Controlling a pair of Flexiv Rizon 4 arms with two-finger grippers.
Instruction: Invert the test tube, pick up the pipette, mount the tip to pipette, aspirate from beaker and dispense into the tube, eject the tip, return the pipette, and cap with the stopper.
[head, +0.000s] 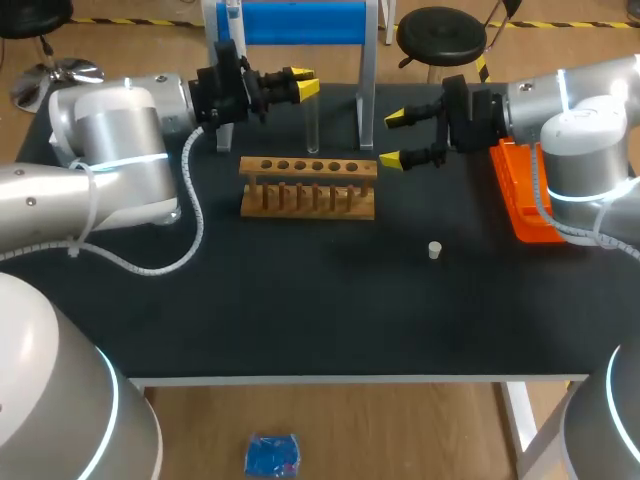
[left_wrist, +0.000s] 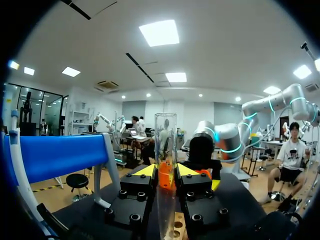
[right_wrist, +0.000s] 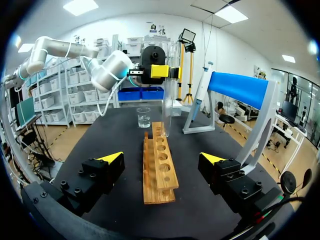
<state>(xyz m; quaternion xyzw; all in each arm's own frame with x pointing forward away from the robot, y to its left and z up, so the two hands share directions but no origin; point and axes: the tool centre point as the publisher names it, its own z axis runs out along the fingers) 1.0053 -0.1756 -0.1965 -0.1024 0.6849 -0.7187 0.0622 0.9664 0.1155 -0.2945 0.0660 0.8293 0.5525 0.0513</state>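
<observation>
Head view | clear test tube (head: 312, 125) upright | left gripper (head: 304, 82) clamps it

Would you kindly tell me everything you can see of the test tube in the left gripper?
The test tube is a slim, clear tube, glass by its look, and seems empty. It stands upright, open rim up and rounded end down. The left gripper is shut on its upper part, clamping it from both sides. Its lower end hangs just behind the wooden rack; whether it touches the rack or the table cannot be told.
</observation>
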